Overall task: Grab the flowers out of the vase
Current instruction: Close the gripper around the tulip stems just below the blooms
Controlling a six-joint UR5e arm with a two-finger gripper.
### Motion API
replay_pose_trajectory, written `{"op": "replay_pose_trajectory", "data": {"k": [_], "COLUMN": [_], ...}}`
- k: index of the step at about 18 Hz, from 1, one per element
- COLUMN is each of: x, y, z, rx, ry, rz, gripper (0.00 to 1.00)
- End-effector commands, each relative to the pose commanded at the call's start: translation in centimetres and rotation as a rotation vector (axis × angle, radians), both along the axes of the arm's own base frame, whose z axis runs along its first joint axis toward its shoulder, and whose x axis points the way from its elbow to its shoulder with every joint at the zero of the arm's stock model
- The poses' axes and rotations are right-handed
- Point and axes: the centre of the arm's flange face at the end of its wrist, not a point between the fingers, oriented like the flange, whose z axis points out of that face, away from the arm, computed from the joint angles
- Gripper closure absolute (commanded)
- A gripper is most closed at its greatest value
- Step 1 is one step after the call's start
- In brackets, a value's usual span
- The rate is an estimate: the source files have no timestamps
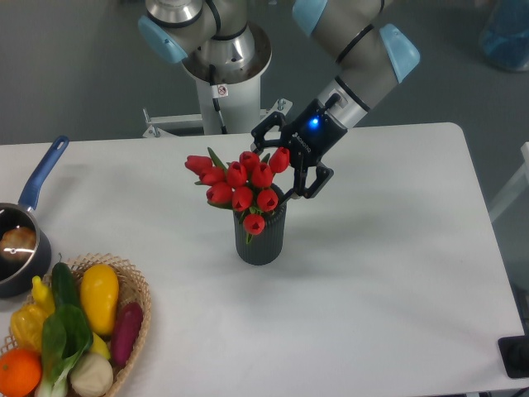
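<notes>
Looking down at a white table (372,273) from my fixed camera, I see the vase (261,236), dark grey with ribbed sides, standing upright a little left of the frame's centre. It holds the flowers (240,184), a tight bunch of red closed buds with green stems and a few leaves, which rise above its rim and lean slightly toward the left. My arm (359,45) comes in from the top of the frame, grey with pale blue joints, and slants down and to the left. At its end the gripper (283,172) is black, with a small blue light glowing on its body. It sits at the upper right side of the bunch, its two fingers spread apart, one finger (263,132) above and behind the rightmost buds and the other to their right, near the vase rim. The rightmost bud lies between the fingers, but I cannot tell whether either finger touches the buds. At the left edge of the frame a dark saucepan (15,248) with a blue handle is partly cut off. In the lower left corner a wicker basket (136,302) holds colourful vegetables and fruit, among them a yellow one, a green one, a purple one and an orange one.
</notes>
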Motion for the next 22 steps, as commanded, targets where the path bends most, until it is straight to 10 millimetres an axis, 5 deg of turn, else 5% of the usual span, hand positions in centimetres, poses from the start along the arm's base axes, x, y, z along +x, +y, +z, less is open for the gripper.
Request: {"op": "replay_pose_trajectory", "data": {"k": [8,22], "x": [0.05,0.3], "y": [0.14,0.33], "z": [-0.13,-0.09], "rx": [0.0,-0.005], "ry": [-0.001,-0.004], "rz": [-0.003,-0.007], "gripper": [0.03,0.32]}}
